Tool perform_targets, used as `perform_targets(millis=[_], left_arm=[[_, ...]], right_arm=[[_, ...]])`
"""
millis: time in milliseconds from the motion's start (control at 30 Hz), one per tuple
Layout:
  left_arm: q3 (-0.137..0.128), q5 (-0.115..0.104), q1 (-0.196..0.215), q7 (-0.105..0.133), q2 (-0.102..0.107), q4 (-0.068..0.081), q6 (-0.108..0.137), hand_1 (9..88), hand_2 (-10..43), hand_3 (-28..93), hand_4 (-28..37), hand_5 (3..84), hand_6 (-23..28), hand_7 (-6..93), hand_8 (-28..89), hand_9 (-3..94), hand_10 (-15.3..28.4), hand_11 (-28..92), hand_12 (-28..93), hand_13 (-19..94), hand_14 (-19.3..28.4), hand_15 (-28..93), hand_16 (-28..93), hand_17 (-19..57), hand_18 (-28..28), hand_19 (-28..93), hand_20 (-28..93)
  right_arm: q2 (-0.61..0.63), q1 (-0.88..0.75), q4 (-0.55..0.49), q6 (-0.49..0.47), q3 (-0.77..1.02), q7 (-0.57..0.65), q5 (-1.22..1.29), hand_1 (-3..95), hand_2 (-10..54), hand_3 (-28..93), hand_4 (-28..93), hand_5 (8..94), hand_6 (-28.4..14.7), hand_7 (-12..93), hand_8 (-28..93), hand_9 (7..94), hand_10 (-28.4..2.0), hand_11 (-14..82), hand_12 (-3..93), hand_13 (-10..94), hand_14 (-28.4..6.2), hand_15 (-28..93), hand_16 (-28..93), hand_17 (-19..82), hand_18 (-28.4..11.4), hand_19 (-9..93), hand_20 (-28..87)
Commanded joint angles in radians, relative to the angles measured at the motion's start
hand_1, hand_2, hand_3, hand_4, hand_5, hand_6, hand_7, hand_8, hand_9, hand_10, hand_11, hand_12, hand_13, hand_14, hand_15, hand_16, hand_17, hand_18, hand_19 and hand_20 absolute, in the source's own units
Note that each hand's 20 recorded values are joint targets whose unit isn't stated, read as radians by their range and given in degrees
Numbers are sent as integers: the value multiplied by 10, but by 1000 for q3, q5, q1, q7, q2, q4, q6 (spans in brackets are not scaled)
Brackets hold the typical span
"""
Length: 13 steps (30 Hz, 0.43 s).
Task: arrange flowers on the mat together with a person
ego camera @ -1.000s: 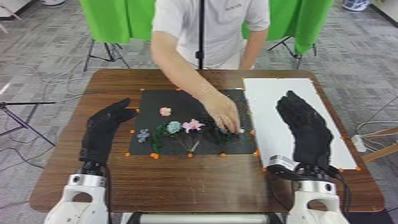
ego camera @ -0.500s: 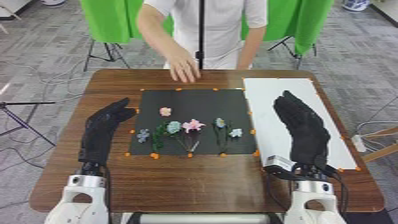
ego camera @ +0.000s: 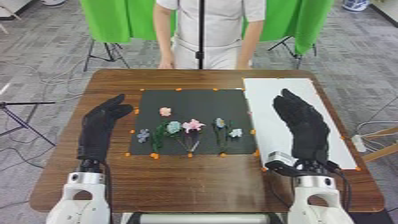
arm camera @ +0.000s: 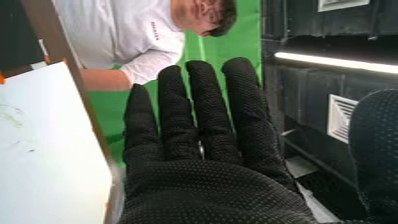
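The black mat lies mid-table. On its front half several flowers stand in a row: a small blue one at the left, a teal one with green leaves, a pink one, a bluish one, and a pale blue one at the right. A small pink flower lies higher up. My left hand is left of the mat, fingers partly curled and empty. Over the white sheet, right of the mat, is my right hand; in the right wrist view the right hand has straight fingers, holding nothing.
A white sheet covers the right part of the brown table. Orange bits mark the edges of mat and sheet. A person stands at the far edge with both arms lowered.
The person's hand has drawn back from the mat's right side and dropped beside the body, uncovering the two rightmost flowers. My hands have shifted only slightly.
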Motion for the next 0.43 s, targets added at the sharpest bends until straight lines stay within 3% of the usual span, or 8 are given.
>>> perform_targets(millis=[33,67,100,133,167,200,267,433], left_arm=[[-6,57,-32,-32,-44,12,-37,213,-36,707,-219,512,42,131,-45,496,149,209,172,398,188,205,31,91,119,43,207],[7,9,-12,-17,-33,-4,13,212,-36,707,-218,513,41,131,-45,496,149,209,172,398,188,205,31,91,119,43,207],[10,-14,-25,-14,-35,5,-1,212,-36,708,-218,513,41,132,-44,495,149,210,173,397,188,204,31,91,119,43,207],[1,-9,-9,-41,-32,-3,-9,212,-36,708,-217,512,41,132,-44,496,148,210,173,397,187,204,31,90,119,43,207],[-5,13,4,-20,-32,-10,8,212,-36,707,-218,512,41,131,-45,496,148,210,173,398,187,205,32,90,119,43,207],[5,20,-19,-23,-15,5,-7,212,-36,707,-218,512,41,131,-45,497,148,209,173,398,187,205,32,90,119,43,207],[11,19,-14,-36,-14,4,9,213,-34,706,-218,511,41,131,-45,497,148,210,173,398,187,206,32,91,119,43,207],[21,29,-11,-44,-8,2,-11,215,-32,704,-218,511,42,129,-45,497,148,209,173,397,188,204,31,90,119,44,208]], right_arm=[[-26,14,-12,-20,29,-8,-59,73,58,761,-175,512,-14,97,-78,503,-134,65,125,369,-108,132,121,220,-125,14,289],[-8,19,-12,-6,18,3,-30,74,58,760,-175,516,-14,98,-78,506,-134,66,126,371,-107,133,121,220,-125,14,289],[7,19,-12,-1,18,-5,1,75,58,760,-174,519,-13,99,-78,508,-134,66,126,371,-107,133,121,220,-125,14,289],[9,2,-21,-23,31,27,1,77,57,760,-174,521,-13,99,-79,510,-134,66,126,372,-107,133,121,220,-125,14,290],[17,30,-8,-37,29,26,-4,78,57,759,-175,521,-13,99,-79,511,-134,66,126,373,-107,133,121,221,-125,14,290],[14,7,-17,-17,35,0,-14,79,58,757,-175,522,-13,99,-79,512,-133,66,127,373,-108,133,121,221,-125,14,290],[14,23,-3,-11,31,10,-6,81,58,755,-175,522,-13,100,-79,513,-134,66,127,375,-108,135,123,222,-126,15,292],[12,25,1,-18,16,13,4,81,57,758,-173,526,-13,102,-79,520,-136,68,130,383,-109,138,125,225,-126,15,293]])
